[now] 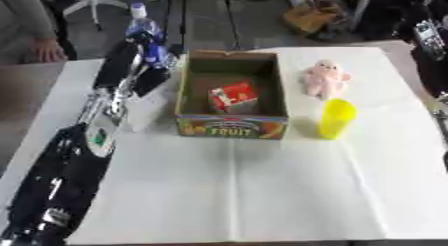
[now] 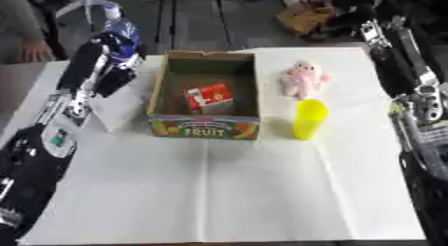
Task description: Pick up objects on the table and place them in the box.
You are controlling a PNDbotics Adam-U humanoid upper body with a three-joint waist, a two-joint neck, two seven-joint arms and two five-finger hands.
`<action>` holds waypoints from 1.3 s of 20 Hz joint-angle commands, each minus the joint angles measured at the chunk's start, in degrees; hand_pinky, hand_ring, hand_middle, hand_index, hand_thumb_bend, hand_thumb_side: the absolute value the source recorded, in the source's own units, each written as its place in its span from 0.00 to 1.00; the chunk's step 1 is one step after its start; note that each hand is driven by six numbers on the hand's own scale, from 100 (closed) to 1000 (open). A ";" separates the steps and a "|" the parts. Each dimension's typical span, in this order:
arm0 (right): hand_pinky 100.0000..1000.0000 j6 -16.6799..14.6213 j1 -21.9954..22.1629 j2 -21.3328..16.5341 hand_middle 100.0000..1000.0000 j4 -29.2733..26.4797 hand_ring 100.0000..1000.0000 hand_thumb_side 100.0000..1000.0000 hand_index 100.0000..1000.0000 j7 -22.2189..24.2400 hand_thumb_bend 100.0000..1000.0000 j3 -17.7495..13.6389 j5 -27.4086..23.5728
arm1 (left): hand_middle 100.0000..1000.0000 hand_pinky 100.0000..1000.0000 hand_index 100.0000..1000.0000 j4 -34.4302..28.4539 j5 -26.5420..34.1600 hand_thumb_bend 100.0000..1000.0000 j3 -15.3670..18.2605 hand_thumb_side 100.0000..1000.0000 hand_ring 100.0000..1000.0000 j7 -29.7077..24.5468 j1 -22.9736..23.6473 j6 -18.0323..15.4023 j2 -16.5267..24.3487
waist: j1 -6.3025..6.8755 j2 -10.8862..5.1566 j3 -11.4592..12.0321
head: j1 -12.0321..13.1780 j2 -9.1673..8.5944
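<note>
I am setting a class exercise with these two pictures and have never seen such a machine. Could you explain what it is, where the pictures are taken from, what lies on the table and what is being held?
Both pictures come from one stereo camera in a humanoid robot's head, looking down at its work: one from the left eye, one from the right, at the same moment.

The black and silver limbs at the sides are its arms. The left robot hand is raised beside the cardboard box and is open at a plastic bottle with a blue label, not holding it. The right arm shows at the right edge, and its hand is in view.

On the white table, the box has fruit printed on its front and already holds a small red and white carton. To its right lie a pink soft toy and, nearer the robot, a yellow cup.
</note>
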 commanded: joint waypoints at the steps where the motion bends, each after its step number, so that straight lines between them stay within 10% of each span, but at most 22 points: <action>1: 0.62 -0.02 -0.61 -1.50 0.74 -0.29 0.65 0.76 0.88 -0.37 0.00 -0.71 0.09 | 0.69 0.59 0.76 -9.89 15.87 0.19 1.25 1.00 0.66 0.62 2.89 -1.00 4.84 | 0.03 -0.55 0.40 | -0.29 0.20; 7: 0.62 -0.18 -0.60 -1.83 0.74 -0.23 0.65 0.76 0.88 -0.01 0.00 -0.48 0.35 | 0.71 0.60 0.78 -20.24 33.67 0.27 3.94 1.00 0.67 -2.48 10.61 -3.75 9.70 | 0.21 -0.31 1.33 | -0.76 0.26; 8: 0.62 -0.16 -0.55 -1.88 0.74 -0.18 0.65 0.76 0.88 -0.04 0.00 -0.52 0.37 | 0.73 0.61 0.79 -20.96 34.61 0.44 4.79 1.00 0.69 -2.64 11.65 -4.21 10.20 | 0.31 -0.31 1.55 | -0.89 0.23; 12: 0.62 -0.13 -0.45 -2.02 0.74 0.00 0.65 0.76 0.89 -0.04 0.00 -0.48 0.41 | 0.73 0.61 0.80 -23.18 36.91 0.59 8.00 0.93 0.69 -3.13 15.45 -6.16 11.14 | 0.47 -0.41 1.96 | -1.12 0.10; 26: 0.61 -0.34 -0.12 -2.11 0.75 0.17 0.65 0.77 0.89 0.21 0.00 -0.30 0.58 | 0.72 0.61 0.80 -24.77 36.60 0.48 10.20 0.99 0.67 0.03 18.18 -6.80 9.48 | 0.28 -0.32 2.54 | -1.52 0.23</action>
